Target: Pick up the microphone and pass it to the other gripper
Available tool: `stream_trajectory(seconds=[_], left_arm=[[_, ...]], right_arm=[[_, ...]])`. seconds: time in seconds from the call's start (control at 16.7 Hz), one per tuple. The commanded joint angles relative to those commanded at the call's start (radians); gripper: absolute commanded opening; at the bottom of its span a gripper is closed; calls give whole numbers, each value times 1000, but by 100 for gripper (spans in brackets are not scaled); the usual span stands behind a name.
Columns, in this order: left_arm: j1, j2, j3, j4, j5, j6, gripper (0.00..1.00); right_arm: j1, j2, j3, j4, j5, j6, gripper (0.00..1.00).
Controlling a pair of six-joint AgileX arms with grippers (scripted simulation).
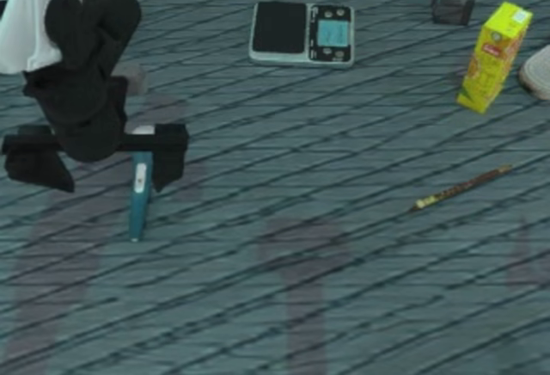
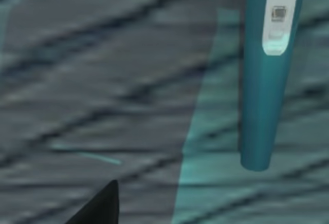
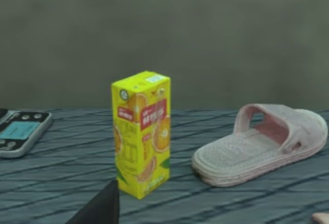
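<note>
At the table's (image 1: 344,246) left side I see my left gripper (image 1: 94,153) positioned directly above the head end of the microphone (image 1: 140,194), which lies flat with its handle extending toward the near edge. A scale (image 1: 302,33) sits at the far centre. To the right of it, at the far edge, stands a small box (image 1: 453,1). A juice carton (image 1: 493,56) stands upright near the right side, with a slipper (image 1: 538,72) just beside it at the right edge. A pencil (image 1: 461,187) lies nearer, in front of the carton, well apart from the microphone.
</note>
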Motion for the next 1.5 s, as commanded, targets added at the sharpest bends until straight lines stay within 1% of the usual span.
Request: stream_trajectory(seconds=[0.24,0.6,0.72,1.02,1.5], left_arm=[[4,22,-21,41,0,4,100],[8,161,-125,292,2,10,100],[9,195,-149,346,2,12,100],[9,203,-155,359,2,12,100],[9,203,-155,359,2,12,40]], right_arm=[[0,0,0,0,0,0,100],[0,0,0,0,0,0,100],[0,0,0,0,0,0,100],[0,0,0,0,0,0,100],[0,0,0,0,0,0,100]])
